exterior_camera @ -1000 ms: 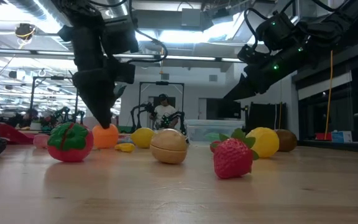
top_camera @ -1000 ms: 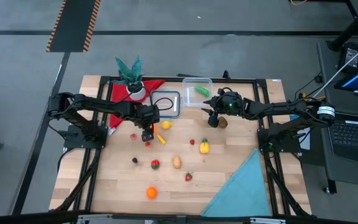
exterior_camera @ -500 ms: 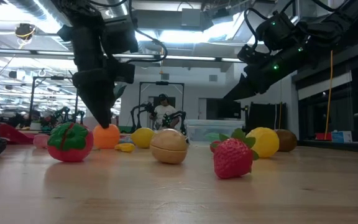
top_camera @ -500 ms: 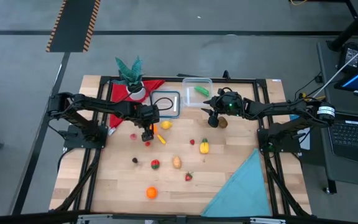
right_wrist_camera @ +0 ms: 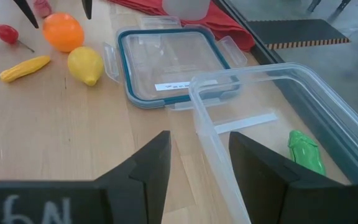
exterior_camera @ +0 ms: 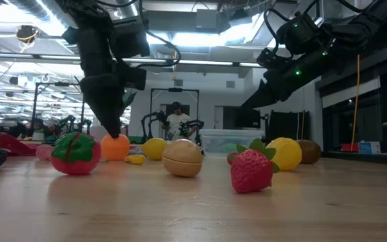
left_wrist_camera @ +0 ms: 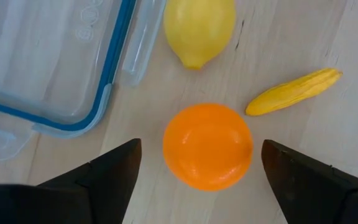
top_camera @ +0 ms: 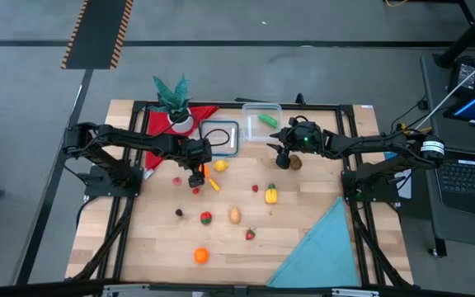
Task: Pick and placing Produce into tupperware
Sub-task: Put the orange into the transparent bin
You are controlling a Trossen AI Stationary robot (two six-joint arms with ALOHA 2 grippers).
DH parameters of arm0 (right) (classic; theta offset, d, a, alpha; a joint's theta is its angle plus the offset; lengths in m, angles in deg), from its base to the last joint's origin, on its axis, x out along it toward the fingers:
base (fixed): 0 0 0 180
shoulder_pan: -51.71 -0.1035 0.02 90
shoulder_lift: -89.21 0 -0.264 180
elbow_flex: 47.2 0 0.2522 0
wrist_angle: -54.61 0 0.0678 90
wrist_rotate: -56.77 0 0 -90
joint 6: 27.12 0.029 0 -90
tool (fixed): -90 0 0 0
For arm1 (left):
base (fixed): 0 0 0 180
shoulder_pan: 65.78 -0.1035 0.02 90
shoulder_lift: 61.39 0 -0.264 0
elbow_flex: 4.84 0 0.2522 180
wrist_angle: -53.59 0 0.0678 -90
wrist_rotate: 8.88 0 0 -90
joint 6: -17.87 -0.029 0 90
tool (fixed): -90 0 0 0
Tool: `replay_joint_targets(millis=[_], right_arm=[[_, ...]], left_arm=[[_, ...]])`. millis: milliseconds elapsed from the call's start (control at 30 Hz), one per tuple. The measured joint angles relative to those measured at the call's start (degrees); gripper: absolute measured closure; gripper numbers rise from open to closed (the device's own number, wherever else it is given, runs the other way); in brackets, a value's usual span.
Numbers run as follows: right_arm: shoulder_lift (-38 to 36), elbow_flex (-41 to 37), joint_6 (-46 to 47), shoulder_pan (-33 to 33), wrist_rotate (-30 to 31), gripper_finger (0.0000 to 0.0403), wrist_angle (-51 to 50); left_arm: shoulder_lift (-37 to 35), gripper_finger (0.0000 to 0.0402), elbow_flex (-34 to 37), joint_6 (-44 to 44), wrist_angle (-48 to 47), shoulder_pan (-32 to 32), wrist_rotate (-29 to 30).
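Only the left gripper has opened wider since the earlier frames, high view: left gripper (top_camera: 195,176) spread open over round orange toy fruit (top_camera: 204,171) beside blue-rimmed clear flat lid (top_camera: 220,137), left wrist view: bare wood around the fruit (left_wrist_camera: 207,146), right wrist view: right gripper (right_wrist_camera: 199,163) parted astride clear plastic tupperware tub (right_wrist_camera: 303,86) wall, green toy vegetable (right_wrist_camera: 305,151) inside.

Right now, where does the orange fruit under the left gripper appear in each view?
High view: orange fruit, mostly hidden beside the left gripper.
Low view, at the dark fingers' tips.
Left wrist view, centred between the open fingers.
Right wrist view, far off.
Shared landmark: the lemon beside it.
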Motion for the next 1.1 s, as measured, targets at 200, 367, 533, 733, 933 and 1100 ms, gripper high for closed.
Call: replay_joint_targets(millis=[200,367,533,733,933,1100], right_arm=[[0.00,0.00,0.00,0.00,0.00,0.0237,0.00],[0.00,0.00,1.01,0.02,0.00,0.0237,-0.01],[0.00,0.00,1.36,0.00,0.00,0.0237,-0.26],[0.00,0.00,1.46,0.00,0.00,0.0237,-0.31],[0.00,0.00,1.50,0.00,0.00,0.0237,-0.33],[0.00,0.00,2.59,0.00,-0.02,0.0237,-0.33]], left_arm=[[0.54,0.0083,-0.02,0.02,0.04,-0.01,0.01],[2.33,0.0085,-0.02,0.02,0.14,-0.02,0.00],[4.76,0.0085,-0.02,0.02,0.57,-0.02,0.01],[7.28,0.0085,-0.02,0.11,1.56,-0.02,0.02],[7.46,0.0085,-0.02,0.19,3.16,-0.02,0.02],[7.46,0.0086,-0.02,0.19,3.09,-0.02,0.02]])
